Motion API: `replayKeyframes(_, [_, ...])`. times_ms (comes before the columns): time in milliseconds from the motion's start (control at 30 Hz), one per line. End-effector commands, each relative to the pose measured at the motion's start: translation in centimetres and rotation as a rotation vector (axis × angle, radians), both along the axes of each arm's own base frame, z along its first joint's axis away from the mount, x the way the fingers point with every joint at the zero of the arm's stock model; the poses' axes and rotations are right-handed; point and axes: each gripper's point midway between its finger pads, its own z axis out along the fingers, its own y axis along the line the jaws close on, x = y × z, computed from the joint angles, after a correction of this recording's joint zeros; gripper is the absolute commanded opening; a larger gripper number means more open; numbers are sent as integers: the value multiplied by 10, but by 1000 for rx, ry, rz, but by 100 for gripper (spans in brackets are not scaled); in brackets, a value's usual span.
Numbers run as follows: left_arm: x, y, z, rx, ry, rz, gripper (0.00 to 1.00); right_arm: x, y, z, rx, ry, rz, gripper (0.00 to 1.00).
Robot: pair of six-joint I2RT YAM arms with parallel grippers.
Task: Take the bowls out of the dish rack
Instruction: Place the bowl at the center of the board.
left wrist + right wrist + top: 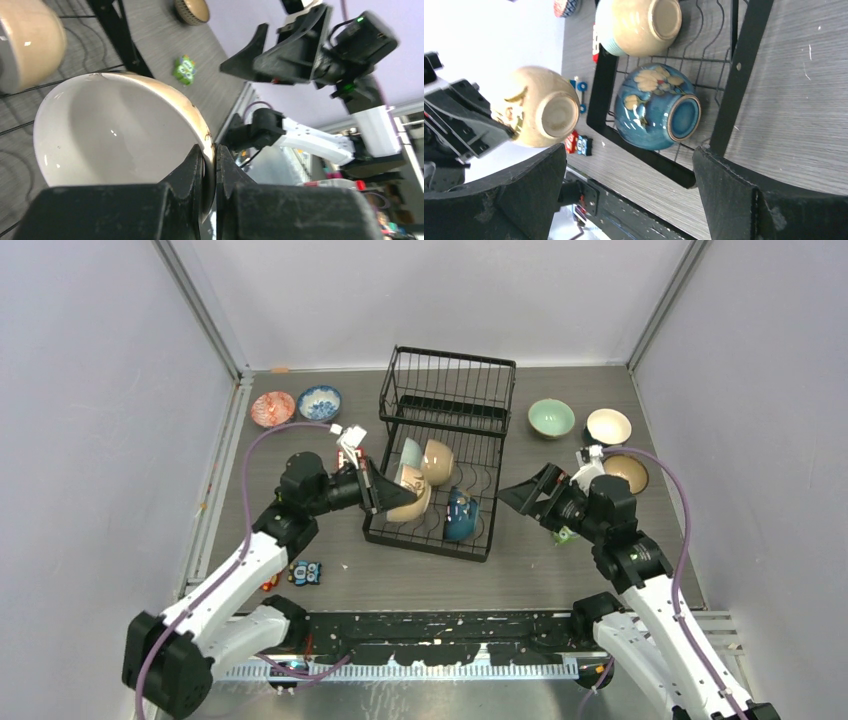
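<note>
the left gripper (pixel 209 155) is clenched on the rim of a beige bowl (pixel 412 505) at the near-left corner of the dish rack (pixel 428 545). three more bowls lie in the rack: one pale blue bowl, one tan bowl (pixel 438 461) and one dark blue bowl (pixel 460 517). five sit on the table: a red patterned bowl (pixel 272 408) and a blue-and-white bowl (pixel 319 402) far left, and a pale green bowl (pixel 550 418), a cream bowl (pixel 608 426) and a brown bowl (pixel 626 472) on the right. the right gripper (pixel 522 485) hovers spread wide beside the rack, grasping nothing.

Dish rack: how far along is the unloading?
Five bowls already sit on the table, two left, three right. The left pincer grips a cream bowl's rim at the rack. A pale blue bowl, a tan bowl and a dark blue bowl are left inside; the right pincer is open.
</note>
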Motion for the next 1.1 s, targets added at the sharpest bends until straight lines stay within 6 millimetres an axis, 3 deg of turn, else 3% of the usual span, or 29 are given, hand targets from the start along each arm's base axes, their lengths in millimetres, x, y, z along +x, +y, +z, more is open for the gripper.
replayKeyframes(0, [-13,25,-2,210,-136,49,0,9,0,43,83,-53,-60,100])
replayKeyframes(100, [-29,39,-1,283,-204,51,0,6,5,58,87,-71,-18,100])
replayKeyframes(233, [-45,57,-2,386,-307,62,0,1,8,62,23,-83,49,100])
replayKeyframes(433, [-70,63,-10,522,-414,-8,0,-25,22,78,-90,-155,247,100])
replayKeyframes(600, [-84,45,-22,610,-527,-92,0,-23,16,85,-322,-203,274,98])
replayKeyframes(833, [-100,8,-26,753,-840,-217,0,-15,35,95,-437,-191,334,97])
replayKeyframes(1067, [-131,-4,-31,781,-1033,-450,0,-38,71,85,-556,-124,537,90])
